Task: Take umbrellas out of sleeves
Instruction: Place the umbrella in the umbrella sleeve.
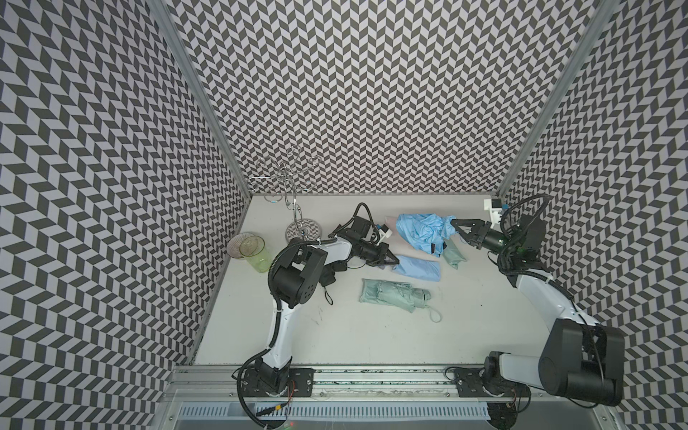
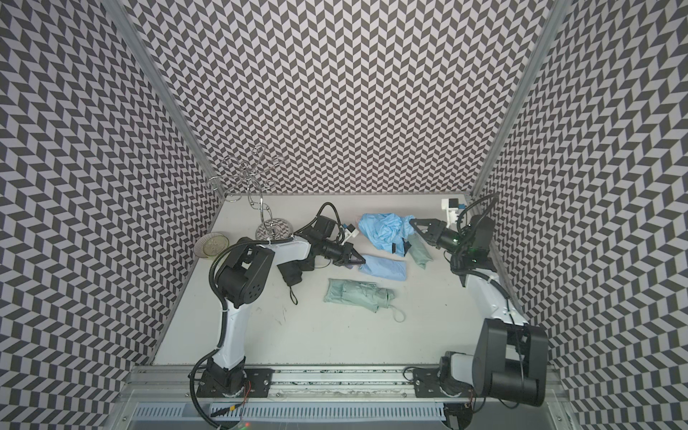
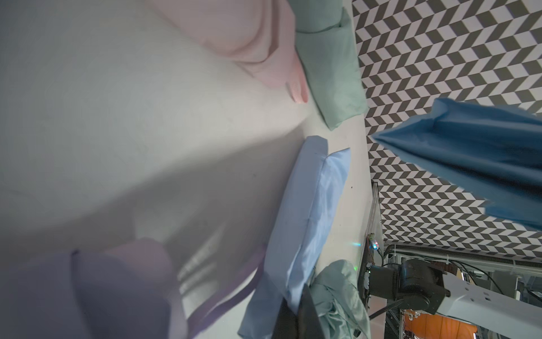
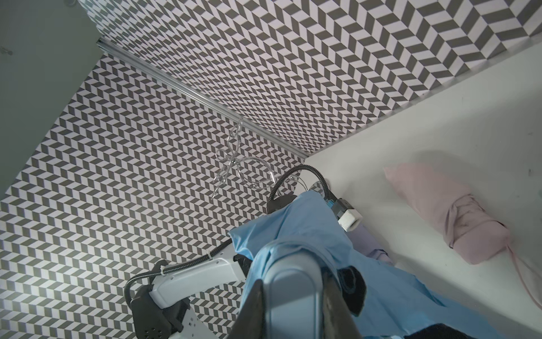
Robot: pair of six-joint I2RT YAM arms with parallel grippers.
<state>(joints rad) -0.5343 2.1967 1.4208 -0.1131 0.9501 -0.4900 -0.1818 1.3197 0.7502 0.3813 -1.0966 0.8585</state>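
My right gripper point(image 1: 452, 225) is shut on the grey handle point(image 4: 293, 278) of the light blue umbrella point(image 1: 420, 227), whose loose wrinkly fabric hangs crumpled at the back of the table. The light blue sleeve point(image 1: 419, 267) lies flat in front of it, apart from the umbrella. My left gripper point(image 1: 391, 260) is shut on that sleeve's left end point(image 3: 294, 296). A mint green umbrella point(image 1: 394, 296) lies bare mid-table. A smooth mint green sleeve point(image 1: 454, 255) lies to the right. A pink sleeve point(image 4: 457, 223) looks filled. Lilac fabric point(image 3: 117, 287) lies under my left gripper.
A black umbrella point(image 1: 329, 277) lies under my left arm. A metal wire stand point(image 1: 294, 208) and clear cups point(image 1: 253, 247) stand at the back left. Patterned walls close in the table on three sides.
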